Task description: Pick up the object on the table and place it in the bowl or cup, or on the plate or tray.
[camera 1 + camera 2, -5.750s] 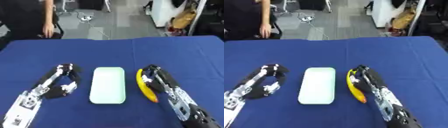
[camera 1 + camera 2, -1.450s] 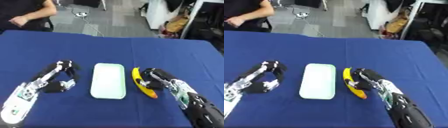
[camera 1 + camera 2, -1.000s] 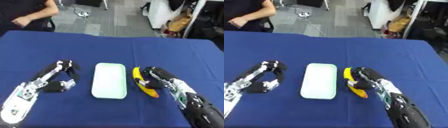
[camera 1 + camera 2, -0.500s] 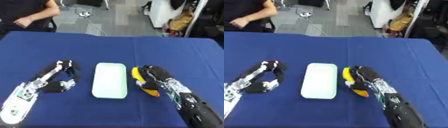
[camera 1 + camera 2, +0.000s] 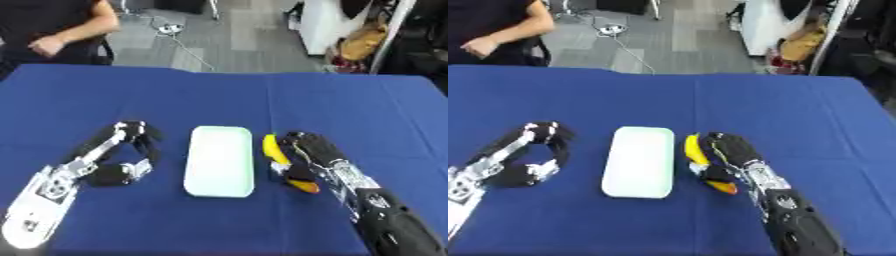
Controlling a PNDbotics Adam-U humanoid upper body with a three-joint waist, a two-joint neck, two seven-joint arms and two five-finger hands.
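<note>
Right hand [image 5: 302,155] has closed over banana [image 5: 274,149] beside tray [image 5: 220,161].

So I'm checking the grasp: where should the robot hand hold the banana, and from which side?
Around its middle, from above and the right. The banana lies flat lengthwise beside the tray, with both flanks free; the right robot hand already curls on the right.

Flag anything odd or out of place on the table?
Nothing stands out. The pale tray lies flat and bare on the blue table; the banana sits beside it under the right robot hand, fingers curled on it. The left robot hand rests curled, empty.
</note>
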